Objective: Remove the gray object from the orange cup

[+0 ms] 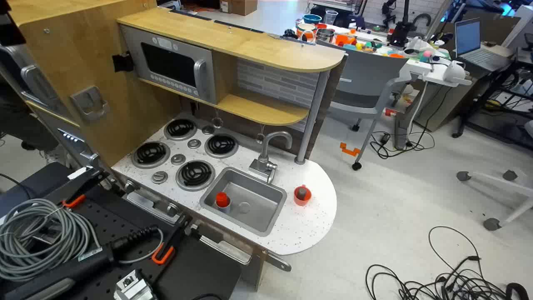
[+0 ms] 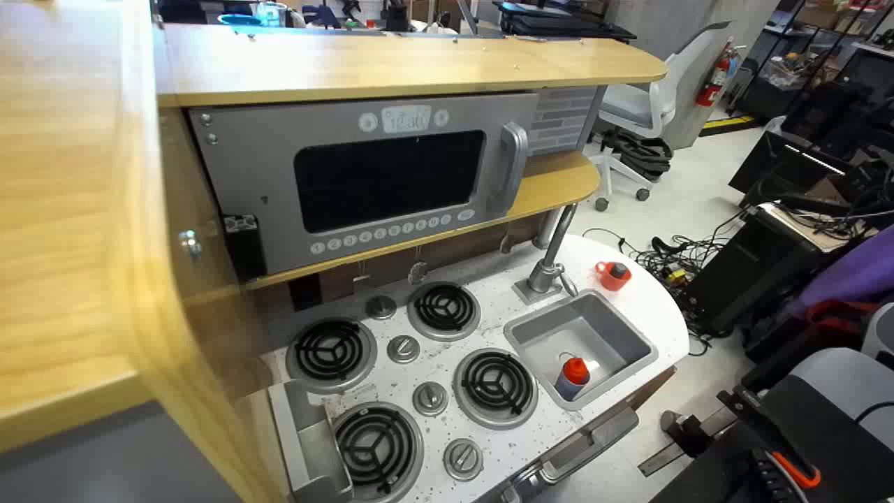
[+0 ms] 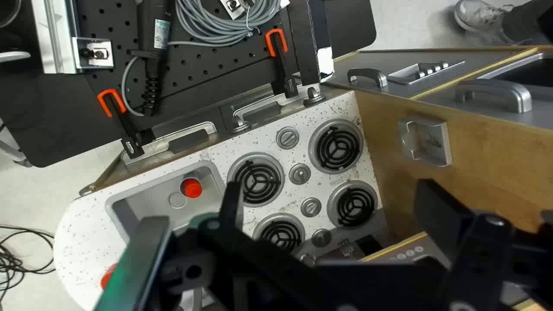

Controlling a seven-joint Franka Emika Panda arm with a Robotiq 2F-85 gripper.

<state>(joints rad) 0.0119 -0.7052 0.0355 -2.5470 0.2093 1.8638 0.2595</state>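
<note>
The orange cup [image 1: 302, 201] stands on the white counter beside the sink, and it also shows in an exterior view [image 2: 611, 281]. The gray object [image 1: 301, 192] sits inside the cup with its top showing, also in an exterior view [image 2: 619, 270]. In the wrist view only a bit of the cup [image 3: 107, 276] shows at the lower left, partly behind a gripper part. The gray object is hidden there. My gripper [image 3: 330, 192] is open with nothing between its fingers, above the stove area and away from the cup. I cannot make it out clearly in the exterior views.
The sink [image 1: 266, 227] holds a grayish cup with a red item [image 1: 222, 199] in it. A faucet [image 1: 266, 154] stands behind the sink. A shelf with a microwave [image 2: 391, 181] overhangs the burners. A tall wooden side panel [image 3: 484, 172] borders the stove.
</note>
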